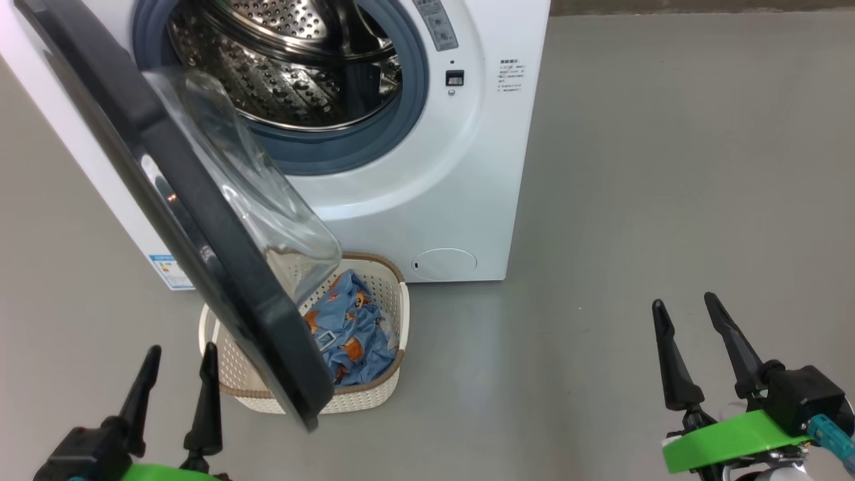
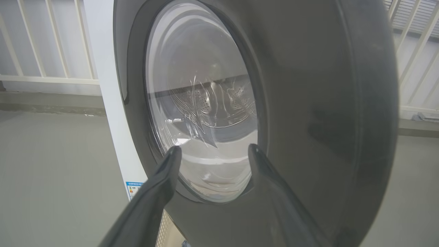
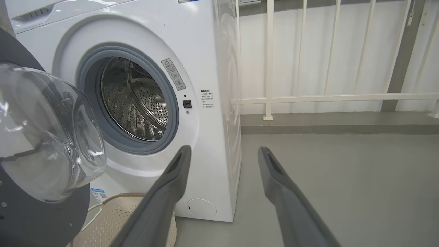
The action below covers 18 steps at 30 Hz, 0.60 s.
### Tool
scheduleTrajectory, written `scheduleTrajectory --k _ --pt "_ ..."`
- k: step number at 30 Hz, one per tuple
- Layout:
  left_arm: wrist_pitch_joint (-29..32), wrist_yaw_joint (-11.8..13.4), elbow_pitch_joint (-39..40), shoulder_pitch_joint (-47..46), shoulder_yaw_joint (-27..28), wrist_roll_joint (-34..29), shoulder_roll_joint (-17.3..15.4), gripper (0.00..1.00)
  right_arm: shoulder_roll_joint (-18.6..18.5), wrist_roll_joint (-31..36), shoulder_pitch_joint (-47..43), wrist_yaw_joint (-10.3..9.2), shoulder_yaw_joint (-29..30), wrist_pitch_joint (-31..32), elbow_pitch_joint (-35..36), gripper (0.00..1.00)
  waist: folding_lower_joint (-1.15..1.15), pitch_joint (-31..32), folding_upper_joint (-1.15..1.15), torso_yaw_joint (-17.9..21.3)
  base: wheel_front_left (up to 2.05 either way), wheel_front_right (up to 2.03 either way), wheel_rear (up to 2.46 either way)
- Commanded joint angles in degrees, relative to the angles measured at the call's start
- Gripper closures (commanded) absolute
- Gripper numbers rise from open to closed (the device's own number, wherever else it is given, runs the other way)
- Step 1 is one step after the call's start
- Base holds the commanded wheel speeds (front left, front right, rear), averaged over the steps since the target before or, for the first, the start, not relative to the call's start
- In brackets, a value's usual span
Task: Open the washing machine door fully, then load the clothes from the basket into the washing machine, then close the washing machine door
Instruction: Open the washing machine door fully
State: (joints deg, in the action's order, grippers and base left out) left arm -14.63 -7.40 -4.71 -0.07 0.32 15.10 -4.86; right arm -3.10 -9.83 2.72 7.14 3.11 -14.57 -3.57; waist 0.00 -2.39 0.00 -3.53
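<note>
The white washing machine stands ahead with its steel drum exposed. Its door, a black ring around a clear glass bowl, swings out partway toward me and overhangs the basket on the floor. Light blue printed clothes lie in the basket, partly hidden by the door. My left gripper is open at the lower left, just outside the door's face. My right gripper is open at the lower right, well apart from the machine.
Grey floor stretches wide to the right of the machine. A white railing with a low kerb runs behind it. A round filter cap sits at the machine's lower front.
</note>
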Motion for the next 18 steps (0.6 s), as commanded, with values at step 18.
scheduleTrajectory --k 18 --pt "-0.4 -0.1 2.4 1.3 2.5 -1.1 -0.4 0.00 0.2 4.6 -4.1 0.35 0.7 -0.4 1.6 0.00 0.00 0.5 0.00 -0.2 0.00 0.00 0.00"
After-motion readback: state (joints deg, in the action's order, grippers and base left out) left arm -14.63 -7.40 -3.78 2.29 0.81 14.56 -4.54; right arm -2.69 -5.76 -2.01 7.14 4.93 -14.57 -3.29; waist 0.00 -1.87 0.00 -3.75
